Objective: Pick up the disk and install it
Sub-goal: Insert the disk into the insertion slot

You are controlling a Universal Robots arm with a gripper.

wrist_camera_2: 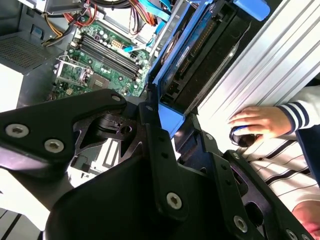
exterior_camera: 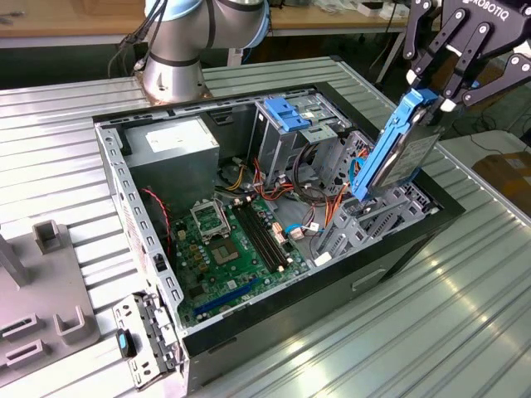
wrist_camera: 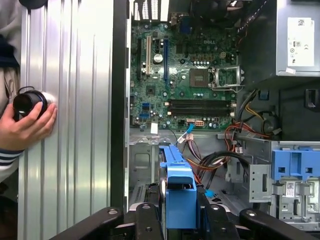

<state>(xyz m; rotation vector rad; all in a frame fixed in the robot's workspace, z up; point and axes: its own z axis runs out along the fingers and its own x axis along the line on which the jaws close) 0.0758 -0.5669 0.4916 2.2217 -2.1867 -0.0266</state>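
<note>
The disk [exterior_camera: 397, 153], a grey metal drive in a bright blue carrier frame, hangs tilted over the drive bay at the exterior view's right end of the open computer case [exterior_camera: 149, 249]. Its lower end is level with the top of the bay's metal cage [exterior_camera: 377, 217]. My gripper [exterior_camera: 431, 95] is shut on the disk's upper end, with black fingers on both flat sides. In both wrist views the disk [wrist_camera_2: 200, 55] [wrist_camera: 177, 190] runs out from between the fingers [wrist_camera: 212, 217] toward the inside of the case.
Inside the case lie a green motherboard [exterior_camera: 228, 249], a grey power supply [exterior_camera: 170, 145], bundled cables [exterior_camera: 319, 207] and a ribbed light-blue bracket [exterior_camera: 286, 114]. A person's hand [wrist_camera: 30, 122] holds a black round object on the ribbed metal table [exterior_camera: 431, 323]. Grey fixtures [exterior_camera: 46, 315] stand at the exterior view's left.
</note>
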